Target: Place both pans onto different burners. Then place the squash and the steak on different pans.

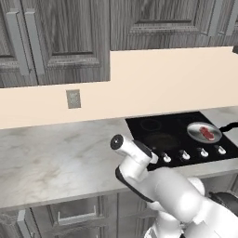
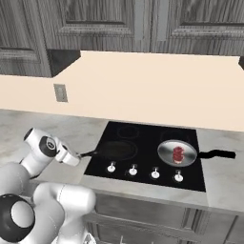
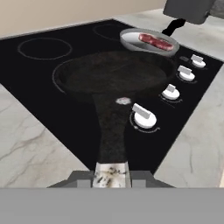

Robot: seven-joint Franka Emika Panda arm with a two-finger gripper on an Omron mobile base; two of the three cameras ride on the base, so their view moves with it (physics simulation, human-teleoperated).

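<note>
The tool (image 3: 112, 175) is clenched on the end of the black pan's handle (image 3: 111, 131); in the hand view the handle runs straight up from between the finger tips to the pan bowl. The black pan (image 3: 114, 72) lies flat on the cooktop (image 3: 39, 96), over a burner ring (image 3: 56, 78) whose grey outline shows at the pan's left edge. In the right base view the same black pan (image 2: 116, 150) sits on the near left part of the cooktop (image 2: 143, 133), its handle reaching left over the glass edge to the tool (image 2: 71, 158).

The silver pan (image 2: 177, 153) rests on the near right burner, its black handle (image 2: 217, 154) pointing right over the table (image 2: 221, 183). The steak (image 2: 177, 154), dark red with pale marbling, lies inside it, about in the middle. In the left base view the silver pan (image 1: 204, 132) with the steak (image 1: 207, 134) stands at the right of the cooktop (image 1: 153, 128), and the arm's white body covers the near left corner of the glass.

Two far burners (image 2: 127, 131) are bare, marked by thin rings. A row of four white knobs (image 2: 144, 171) runs along the near edge of the cooktop. In the hand view the nearest knob (image 3: 144, 117) stands just right of the black handle, not touching it. An outlet (image 2: 60, 93) sits on the wall to the left, under grey cabinets (image 2: 119, 24)
</note>
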